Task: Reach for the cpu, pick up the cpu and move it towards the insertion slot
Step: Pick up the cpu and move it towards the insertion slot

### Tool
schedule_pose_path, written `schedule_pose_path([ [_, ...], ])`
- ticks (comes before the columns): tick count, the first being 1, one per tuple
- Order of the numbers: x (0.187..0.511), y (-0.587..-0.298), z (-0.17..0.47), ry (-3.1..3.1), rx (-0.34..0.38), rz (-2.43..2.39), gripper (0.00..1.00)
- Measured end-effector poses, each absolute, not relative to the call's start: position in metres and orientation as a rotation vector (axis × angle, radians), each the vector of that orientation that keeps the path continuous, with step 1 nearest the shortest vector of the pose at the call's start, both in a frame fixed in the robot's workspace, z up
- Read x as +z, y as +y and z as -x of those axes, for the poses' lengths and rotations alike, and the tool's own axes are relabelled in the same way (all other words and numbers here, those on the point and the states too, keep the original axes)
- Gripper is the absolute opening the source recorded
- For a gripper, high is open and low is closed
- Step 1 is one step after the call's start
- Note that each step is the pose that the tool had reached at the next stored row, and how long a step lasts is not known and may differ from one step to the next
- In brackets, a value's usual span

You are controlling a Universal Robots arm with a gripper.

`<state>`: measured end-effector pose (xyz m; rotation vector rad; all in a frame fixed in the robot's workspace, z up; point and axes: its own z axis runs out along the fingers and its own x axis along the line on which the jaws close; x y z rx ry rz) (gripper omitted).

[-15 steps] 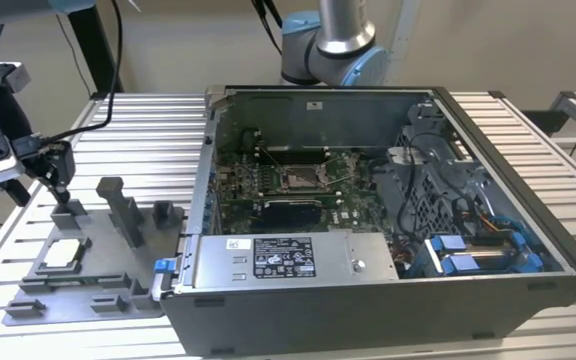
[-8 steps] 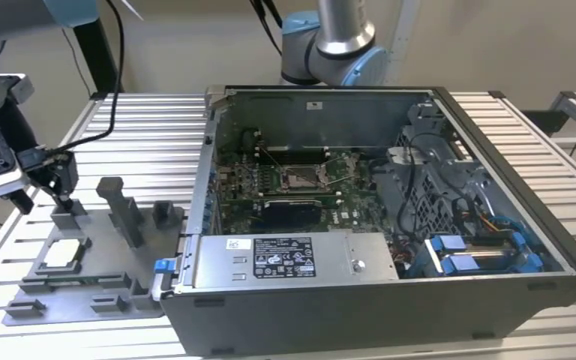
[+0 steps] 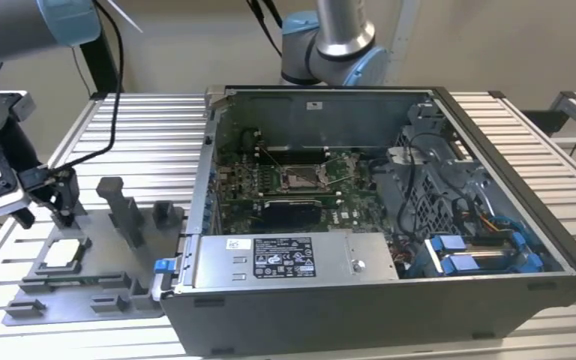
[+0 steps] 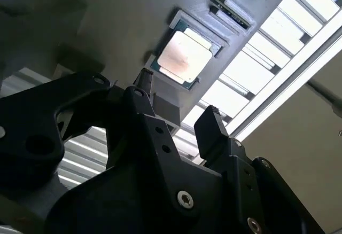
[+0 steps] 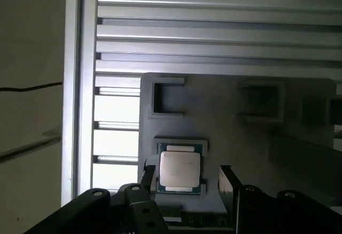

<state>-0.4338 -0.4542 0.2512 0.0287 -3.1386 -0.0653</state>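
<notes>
The cpu (image 3: pixel 63 253) lies silvery face up in a square nest on the grey fixture plate (image 3: pixel 73 306), at the exterior view's left. My gripper (image 3: pixel 45 219) hangs just above it, open, holding nothing. In the first wrist view the cpu (image 5: pixel 180 170) sits between the two dark fingertips of the gripper (image 5: pixel 187 172). In the second wrist view the cpu (image 4: pixel 184 57) lies a little beyond the gripper (image 4: pixel 177 95). The insertion slot (image 3: pixel 303 176) is the shiny-framed socket on the green board inside the computer case (image 3: pixel 368 307).
Grey posts (image 3: pixel 128 214) rise from the fixture plate between my gripper and the case wall. The case stands open-topped on a slatted metal table (image 3: pixel 138 127). A second arm's base (image 3: pixel 333 45) stands behind the case. Cables and blue drive parts (image 3: pixel 478 251) fill the case's right side.
</notes>
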Motion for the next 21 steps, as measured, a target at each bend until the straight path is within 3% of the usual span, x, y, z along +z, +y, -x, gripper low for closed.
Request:
schedule_pose_path([
  [21,0.213,-0.467,0.434,-3.139,-0.065,-0.029,1.0],
])
